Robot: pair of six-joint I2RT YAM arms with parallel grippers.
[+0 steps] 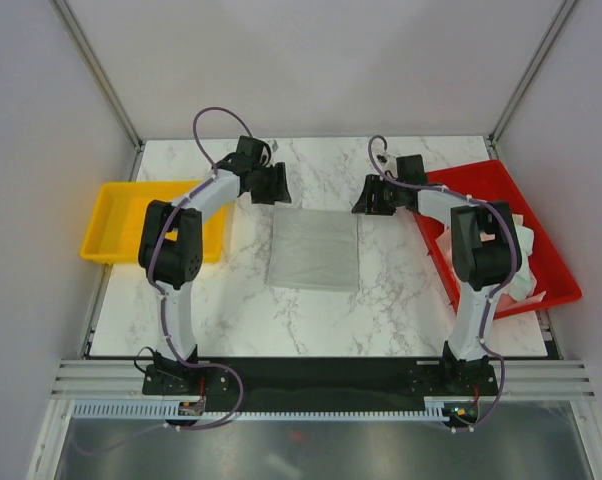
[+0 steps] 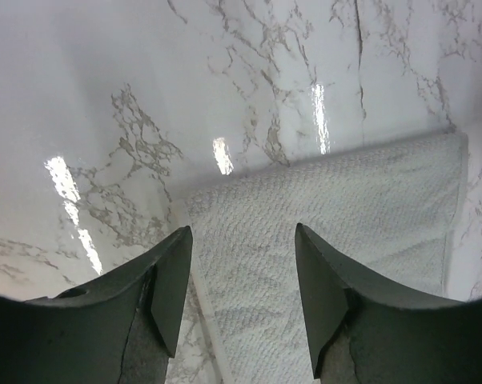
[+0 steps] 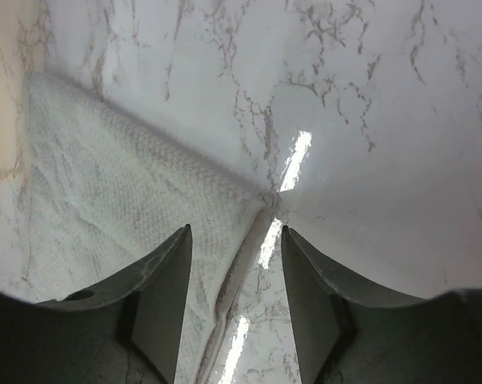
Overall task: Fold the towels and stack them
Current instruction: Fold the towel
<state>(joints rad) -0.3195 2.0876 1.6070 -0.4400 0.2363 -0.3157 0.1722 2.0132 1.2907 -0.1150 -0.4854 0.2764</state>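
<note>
**Jaws apart, nothing held**

I saw the folded grey-white woven cloth towel (image 1: 314, 250) lying flat at frame centre. My black left gripper (image 1: 273, 186) and black right gripper (image 1: 371, 198) hung at its upper corners, both spread, empty.

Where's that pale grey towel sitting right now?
In the top view the grey-white towel lies flat mid-table, between the yellow tray on the left and the red tray on the right.

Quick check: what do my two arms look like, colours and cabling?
The left arm and right arm match: white links, black joints, a purple cable looped along each. Jaws are dark grey wedges.
</note>
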